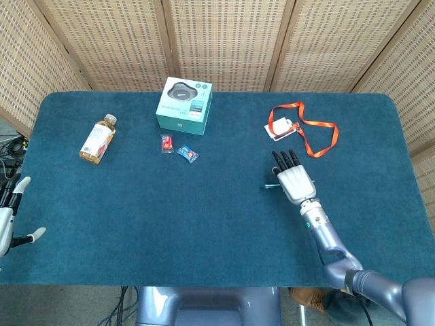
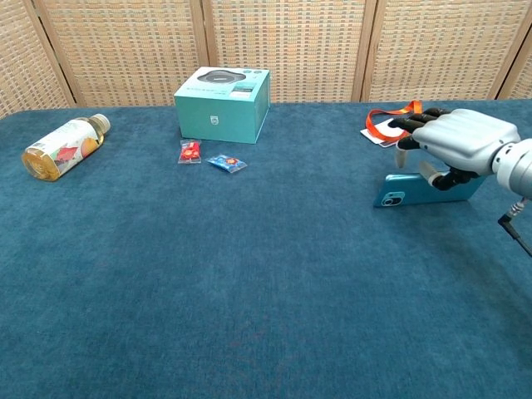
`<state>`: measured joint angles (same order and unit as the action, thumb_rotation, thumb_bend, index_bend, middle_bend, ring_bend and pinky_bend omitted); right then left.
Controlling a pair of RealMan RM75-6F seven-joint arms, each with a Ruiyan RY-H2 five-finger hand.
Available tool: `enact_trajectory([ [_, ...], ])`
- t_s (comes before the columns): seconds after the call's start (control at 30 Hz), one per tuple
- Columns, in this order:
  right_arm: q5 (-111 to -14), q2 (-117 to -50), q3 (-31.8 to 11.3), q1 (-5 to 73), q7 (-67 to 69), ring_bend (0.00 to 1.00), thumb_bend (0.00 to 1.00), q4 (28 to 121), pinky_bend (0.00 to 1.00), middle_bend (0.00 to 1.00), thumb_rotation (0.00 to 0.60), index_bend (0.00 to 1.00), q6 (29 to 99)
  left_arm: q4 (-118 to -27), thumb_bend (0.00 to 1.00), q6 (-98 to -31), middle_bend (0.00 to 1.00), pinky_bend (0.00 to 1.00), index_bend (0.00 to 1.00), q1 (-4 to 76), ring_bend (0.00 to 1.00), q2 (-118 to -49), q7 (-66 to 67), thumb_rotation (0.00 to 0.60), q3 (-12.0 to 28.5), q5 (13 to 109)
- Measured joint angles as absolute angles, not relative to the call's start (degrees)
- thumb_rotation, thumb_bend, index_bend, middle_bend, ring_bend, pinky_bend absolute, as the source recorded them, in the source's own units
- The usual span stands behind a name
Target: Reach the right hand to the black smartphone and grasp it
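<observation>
The smartphone (image 2: 416,190) is tipped up on its long edge, and its teal-blue back with the camera faces the chest view. From the head view the smartphone (image 1: 271,185) is only a thin edge poking out left of the hand. My right hand (image 2: 458,142) grips it from above, fingers curled over the top edge and the thumb on the back. In the head view, my right hand (image 1: 295,179) sits right of the table's middle. My left hand (image 1: 9,219) hangs off the table's left edge, fingers apart, holding nothing.
An orange lanyard with a white badge (image 1: 304,129) (image 2: 389,129) lies just beyond the right hand. A teal box (image 1: 184,103) (image 2: 223,105) stands at the back. Two small candy packets (image 1: 178,149) and a juice bottle (image 1: 98,138) (image 2: 62,147) lie to the left.
</observation>
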<state>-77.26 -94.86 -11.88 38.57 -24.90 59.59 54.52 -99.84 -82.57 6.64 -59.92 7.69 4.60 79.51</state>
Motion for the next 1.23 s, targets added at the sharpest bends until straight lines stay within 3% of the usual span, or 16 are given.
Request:
enact_trajectory([
  [0.2,-73.2,-95.1,-14.6,42.6,-30.3,0.0,0.7,57.8,0.0,0.0,0.6,0.35,50.8,-99.8,0.0,-82.0,0.0,0.0,0.0,6.9,0.0,-59.9,7.5,0.6,4.7,79.1],
  [0.43,-68.5,-99.9,-16.9,46.8,-34.1,0.0,0.67,50.0,0.0,0.0,0.6,0.33,47.7,-99.7,0.0,-81.5,0.0,0.0,0.0,7.2,0.0,-59.8,7.3,0.6,4.7,78.9],
  [0.7,-67.1,-101.4,-18.4,48.3,-33.3,0.0,0.63,48.3,0.0,0.01,0.6,0.32,49.9,-99.6,0.0,-81.3,0.0,0.0,0.0,7.3,0.0,-59.6,6.6,0.6,4.9,78.7],
  [0.8,-68.5,-99.2,-17.9,47.1,-31.7,0.0,0.47,51.7,0.0,0.01,0.6,0.23,52.6,-99.6,0.0,-81.4,0.0,0.0,0.0,7.2,0.0,-59.5,6.4,0.6,4.7,79.0],
  [0.87,-69.7,-97.0,-17.5,45.8,-30.4,0.0,0.24,54.8,0.0,0.0,0.6,0.09,54.7,-99.7,0.0,-81.5,0.0,0.0,0.0,7.2,0.0,-59.4,6.2,0.6,4.6,79.4],
  [0.97,-71.5,-93.0,-16.6,43.2,-28.1,0.0,0.07,60.0,0.0,0.0,0.6,0.0,58.1,-99.7,0.0,-81.9,0.0,0.0,0.0,7.0,0.0,-59.4,5.9,0.6,4.3,80.2],
  [1.07,-73.1,-88.1,-15.6,39.7,-25.1,0.0,0.01,66.4,0.0,0.0,0.6,0.0,61.8,-99.5,0.0,-82.5,0.0,0.0,0.0,6.8,0.0,-59.4,5.3,0.6,4.1,81.2],
  [1.23,-75.3,-79.1,-13.6,32.3,-18.8,0.0,0.0,78.9,0.0,0.0,0.6,0.0,68.9,-98.7,0.0,-84.1,0.0,0.0,0.0,6.4,0.0,-59.7,4.2,0.6,3.9,83.0],
])
